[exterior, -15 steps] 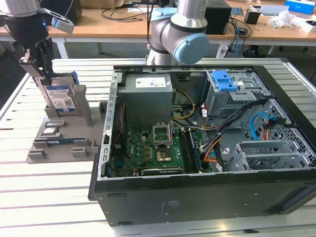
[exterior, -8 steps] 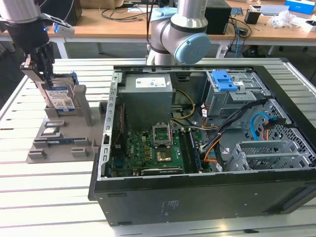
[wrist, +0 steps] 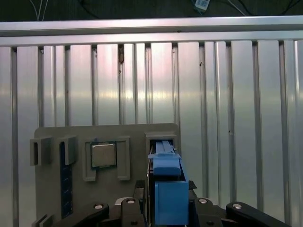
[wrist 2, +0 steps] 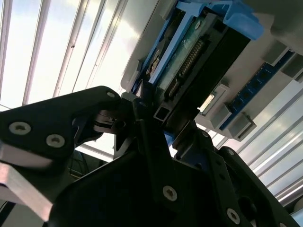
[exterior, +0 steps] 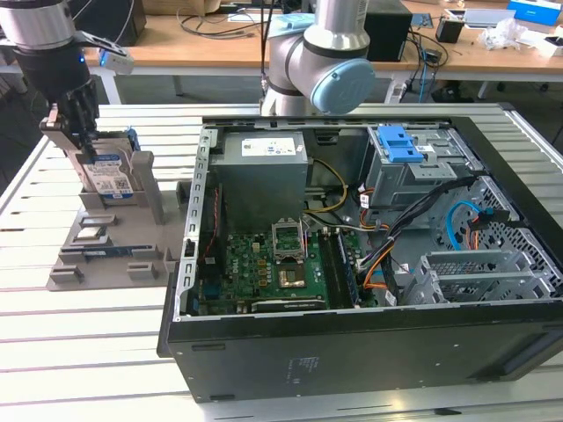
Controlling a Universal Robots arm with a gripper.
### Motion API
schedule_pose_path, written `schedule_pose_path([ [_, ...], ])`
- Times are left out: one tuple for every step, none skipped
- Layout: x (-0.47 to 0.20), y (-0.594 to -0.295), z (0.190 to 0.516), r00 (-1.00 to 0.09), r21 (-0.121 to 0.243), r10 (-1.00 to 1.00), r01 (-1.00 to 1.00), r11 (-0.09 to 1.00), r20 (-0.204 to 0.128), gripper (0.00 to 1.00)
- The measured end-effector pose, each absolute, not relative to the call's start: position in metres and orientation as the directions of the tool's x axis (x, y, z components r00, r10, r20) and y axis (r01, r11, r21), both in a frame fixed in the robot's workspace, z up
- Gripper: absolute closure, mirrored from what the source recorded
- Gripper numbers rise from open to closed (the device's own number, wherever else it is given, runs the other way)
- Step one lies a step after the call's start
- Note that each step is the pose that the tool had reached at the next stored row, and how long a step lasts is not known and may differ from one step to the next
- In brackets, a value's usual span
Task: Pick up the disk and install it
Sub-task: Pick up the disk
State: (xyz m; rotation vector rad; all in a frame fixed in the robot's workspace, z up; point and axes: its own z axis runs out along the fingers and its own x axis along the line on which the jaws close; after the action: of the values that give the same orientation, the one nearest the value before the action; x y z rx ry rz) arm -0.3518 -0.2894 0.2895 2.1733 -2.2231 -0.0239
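We see the disk [exterior: 107, 173] standing on edge: a silver slab with a white-and-blue label, rimmed by a blue plastic carrier. Its connector edge shows in the second wrist view. It is at the upright slot of the grey holder [exterior: 119, 255], on the exterior view's left; we cannot tell whether it rests in the slot or hangs just above. The gripper [exterior: 77, 132] has its jaws clamped on the disk's upper edge. The holder lies on the slatted table [exterior: 79, 352], beside the open computer case [exterior: 352, 352].
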Motion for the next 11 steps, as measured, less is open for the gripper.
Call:
schedule_pose_path([
  [-0.3518,-0.2894,0.2895,-0.022,0.034,-1.0,-0.999,0.023,0.013,0.58],
  [-0.3518,-0.2894,0.2893,-0.022,0.034,-1.0,-0.999,0.023,0.012,0.58],
  [-0.3518,-0.2894,0.2892,-0.022,0.034,-1.0,-0.999,0.023,0.013,0.58],
  [-0.3517,-0.2893,0.289,-0.022,0.034,-1.0,-0.999,0.023,0.012,0.58],
  [-0.3518,-0.2894,0.289,-0.022,0.034,-1.0,-0.999,0.023,0.012,0.59],
  [-0.3518,-0.2894,0.289,-0.022,0.034,-1.0,-0.999,0.023,0.012,0.64],
  [-0.3517,-0.2894,0.2889,-0.022,0.034,-1.0,-0.999,0.023,0.012,0.64],
  [-0.3518,-0.2894,0.2888,-0.022,0.034,-1.0,-0.999,0.023,0.012,0.64],
  [-0.3517,-0.2894,0.2888,-0.022,0.034,-1.0,-0.999,0.023,0.012,0.64],
  [-0.3518,-0.2894,0.2887,-0.022,0.034,-1.0,-0.999,0.023,0.012,0.64],
  [-0.3518,-0.2894,0.2887,-0.022,0.034,-1.0,-0.999,0.023,0.012,0.64],
])
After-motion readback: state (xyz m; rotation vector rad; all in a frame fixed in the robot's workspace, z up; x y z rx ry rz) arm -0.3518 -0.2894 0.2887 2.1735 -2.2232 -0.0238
